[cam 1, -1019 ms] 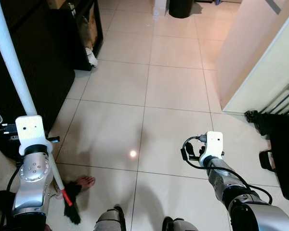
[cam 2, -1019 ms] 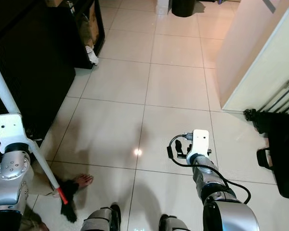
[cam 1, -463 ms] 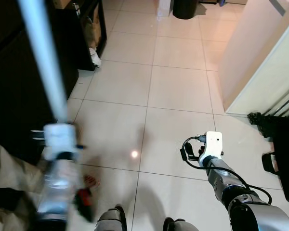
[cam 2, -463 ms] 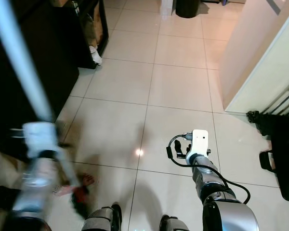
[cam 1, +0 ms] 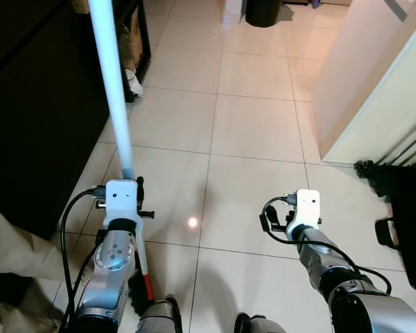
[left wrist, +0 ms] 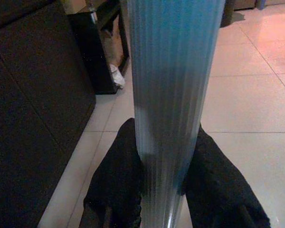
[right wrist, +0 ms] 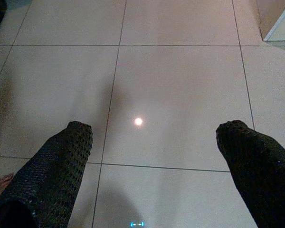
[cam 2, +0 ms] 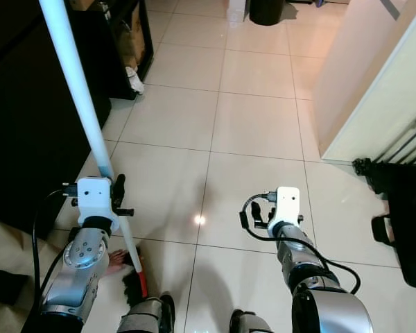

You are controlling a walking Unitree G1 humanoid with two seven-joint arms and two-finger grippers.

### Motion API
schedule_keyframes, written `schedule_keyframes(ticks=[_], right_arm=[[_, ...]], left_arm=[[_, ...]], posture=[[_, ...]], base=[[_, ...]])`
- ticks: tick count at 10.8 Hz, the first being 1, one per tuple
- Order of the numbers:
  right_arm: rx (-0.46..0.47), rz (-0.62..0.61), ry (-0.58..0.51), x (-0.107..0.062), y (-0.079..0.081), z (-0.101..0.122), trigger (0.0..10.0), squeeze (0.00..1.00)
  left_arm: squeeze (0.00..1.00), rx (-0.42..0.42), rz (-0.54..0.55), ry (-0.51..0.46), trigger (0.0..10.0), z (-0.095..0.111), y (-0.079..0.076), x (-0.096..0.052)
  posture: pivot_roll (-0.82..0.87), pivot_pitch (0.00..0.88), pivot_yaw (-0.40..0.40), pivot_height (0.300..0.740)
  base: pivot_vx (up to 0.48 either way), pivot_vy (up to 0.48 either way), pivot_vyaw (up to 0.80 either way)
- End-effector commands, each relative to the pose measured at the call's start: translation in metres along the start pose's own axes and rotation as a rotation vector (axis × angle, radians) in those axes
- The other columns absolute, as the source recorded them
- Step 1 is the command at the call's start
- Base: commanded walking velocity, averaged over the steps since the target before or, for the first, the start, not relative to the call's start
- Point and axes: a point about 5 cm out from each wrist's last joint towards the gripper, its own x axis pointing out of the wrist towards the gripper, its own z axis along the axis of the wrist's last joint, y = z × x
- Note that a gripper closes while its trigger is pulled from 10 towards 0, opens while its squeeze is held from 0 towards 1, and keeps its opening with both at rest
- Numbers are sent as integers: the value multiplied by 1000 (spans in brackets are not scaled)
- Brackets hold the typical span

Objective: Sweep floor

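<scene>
My left gripper [cam 1: 132, 194] is shut on a broom with a long pale blue-white handle [cam 1: 111, 83]. The handle leans up and away to the left. Its red collar and black bristles [cam 1: 144, 291] rest on the tiles just left of my feet. In the left wrist view the handle [left wrist: 168, 95] is clamped between the two black fingers [left wrist: 118, 180]. My right gripper [right wrist: 147, 142] is open, held low over bare beige floor tiles [cam 1: 249, 125], with nothing between its fingers [right wrist: 57, 166].
A dark cabinet [cam 1: 35, 118] runs along the left, with a white shoe [cam 1: 132, 83] at its foot. A person's bare foot [cam 2: 114, 260] and beige trouser leg [cam 1: 14, 243] are at the lower left. A beige wall [cam 1: 360, 76] and black bag [cam 1: 405, 222] stand on the right, a black bin [cam 1: 262, 10] far ahead.
The left arm has swung the broom from the far left toward the middle, and the bristles have slid toward my feet. The right arm has stayed still.
</scene>
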Motion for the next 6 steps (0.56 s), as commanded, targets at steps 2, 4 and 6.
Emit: schedule_keyframes(ticks=[2, 4, 6], right_arm=[[8, -10, -9, -1, -4, 0, 10000, 0], [13, -14, -9, -1, -5, 0, 10000, 0], [9, -12, -12, -1, -5, 1, 10000, 0]], left_arm=[[0, 22, -44, -49, 10000, 9, -7, 2], [0, 8, -56, -46, 10000, 9, -13, 3], [0, 5, -60, -48, 10000, 10, -15, 3]], posture=[[117, 148, 6, 740], [116, 153, 1, 740], [117, 156, -1, 740]], base=[[0, 0, 0], [0, 0, 0], [0, 0, 0]])
